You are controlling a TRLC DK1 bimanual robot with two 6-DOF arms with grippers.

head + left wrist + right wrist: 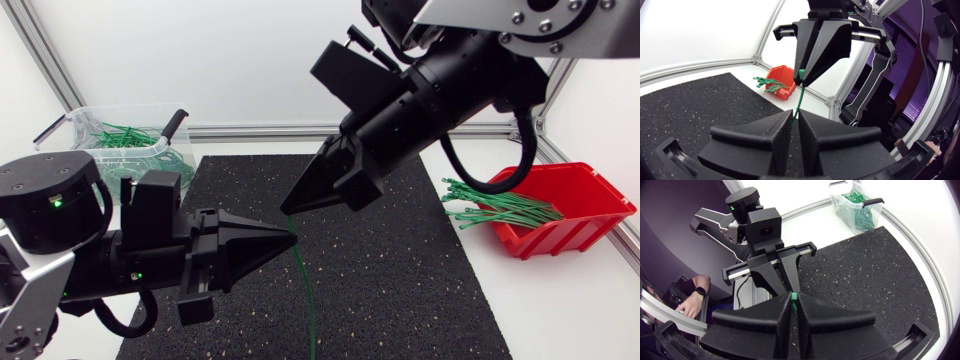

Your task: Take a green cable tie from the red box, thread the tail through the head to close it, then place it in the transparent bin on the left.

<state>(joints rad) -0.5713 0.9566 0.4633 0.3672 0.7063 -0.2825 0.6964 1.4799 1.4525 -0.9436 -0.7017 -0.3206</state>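
A green cable tie [305,290] hangs over the black mat, its tail trailing toward the front edge. My right gripper [286,208] is shut on the tie's head end, which shows as a green spot [794,297] at its fingertips. Just below it, my left gripper [292,236] is shut on the strap [800,95], and its fingers meet around the thin green line in the left wrist view. The two grippers' tips nearly touch above the mat's middle. The red box [570,200] with several green ties [500,210] sits at the right. The transparent bin [120,135] stands at the back left.
The black speckled mat [400,280] covers the table's middle. The transparent bin holds several closed green ties [860,210] and has a black handle [172,124]. An aluminium frame rail [250,130] runs along the back.
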